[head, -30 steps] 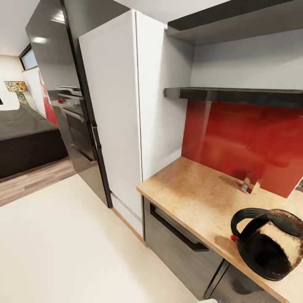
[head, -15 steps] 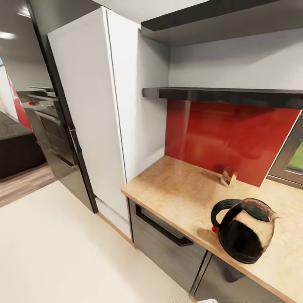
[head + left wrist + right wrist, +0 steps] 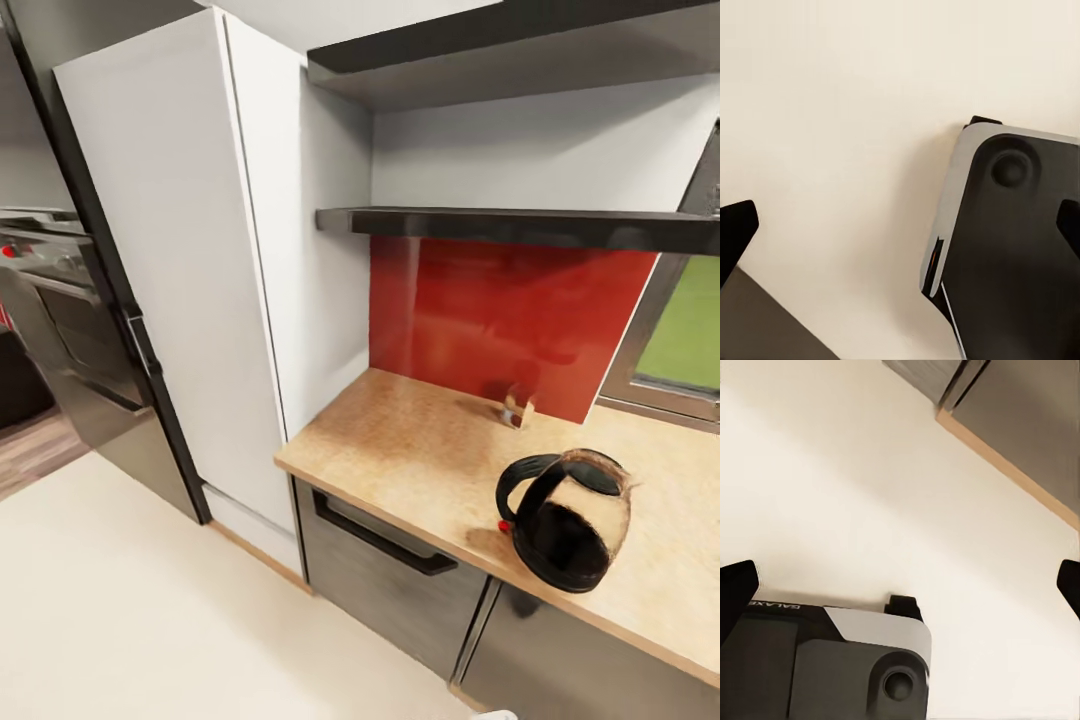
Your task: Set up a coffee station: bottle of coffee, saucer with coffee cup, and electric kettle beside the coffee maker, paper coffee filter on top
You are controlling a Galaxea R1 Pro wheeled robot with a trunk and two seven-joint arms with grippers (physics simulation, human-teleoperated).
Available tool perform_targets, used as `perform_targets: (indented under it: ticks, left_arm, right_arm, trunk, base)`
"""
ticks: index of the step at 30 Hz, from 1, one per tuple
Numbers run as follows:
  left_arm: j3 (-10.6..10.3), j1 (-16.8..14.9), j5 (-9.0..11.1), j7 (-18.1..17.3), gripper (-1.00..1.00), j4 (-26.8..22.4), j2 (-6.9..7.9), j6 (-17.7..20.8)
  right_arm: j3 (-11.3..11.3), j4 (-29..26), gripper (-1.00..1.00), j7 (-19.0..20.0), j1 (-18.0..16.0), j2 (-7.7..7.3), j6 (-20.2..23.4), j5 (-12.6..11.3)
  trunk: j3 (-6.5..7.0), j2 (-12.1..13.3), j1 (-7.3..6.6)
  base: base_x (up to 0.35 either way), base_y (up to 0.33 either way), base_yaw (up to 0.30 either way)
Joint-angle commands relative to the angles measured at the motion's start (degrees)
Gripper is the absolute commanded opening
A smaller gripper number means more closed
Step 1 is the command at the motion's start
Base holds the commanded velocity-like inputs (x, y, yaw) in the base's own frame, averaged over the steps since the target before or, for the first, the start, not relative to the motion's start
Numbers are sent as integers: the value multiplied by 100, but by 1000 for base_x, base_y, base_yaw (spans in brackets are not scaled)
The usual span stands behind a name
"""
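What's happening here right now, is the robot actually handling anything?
Nothing is being handled. The robot is on the move, facing a kitchen countertop where the electric kettle stands upright near the front edge. A small item sits against the red backsplash, too small to identify. Both arms hang low over the pale floor: the left gripper and right gripper are open and empty.

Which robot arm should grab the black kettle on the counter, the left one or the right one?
Probably the right. The kettle stands toward the right of the head view, on the counter, so the right arm's side is nearer. Both grippers hang open over the floor, each wrist view showing its fingertips spread wide, so neither is busy.
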Motion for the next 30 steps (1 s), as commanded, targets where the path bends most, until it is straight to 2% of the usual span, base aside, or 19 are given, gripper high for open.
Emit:
perform_targets:
  ticks: [1,7,30]
  left_arm:
    - [5,1,42,-27,100,-7,0,-3]
    - [5,-1,38,-27,100,-7,0,-3]
    - [5,0,38,-27,100,-7,0,-3]
  right_arm:
    - [-8,10,100,-30,-7,3,-12,52]
    - [-8,10,100,-30,-7,3,-12,52]
    - [-8,10,100,-30,-7,3,-10,52]
  trunk:
    - [-11,-11,4]
    - [-11,-11,4]
    - [-11,-11,4]
  base:
    - [0,251,-267]
    - [0,119,-267]
    - [0,4,-267]
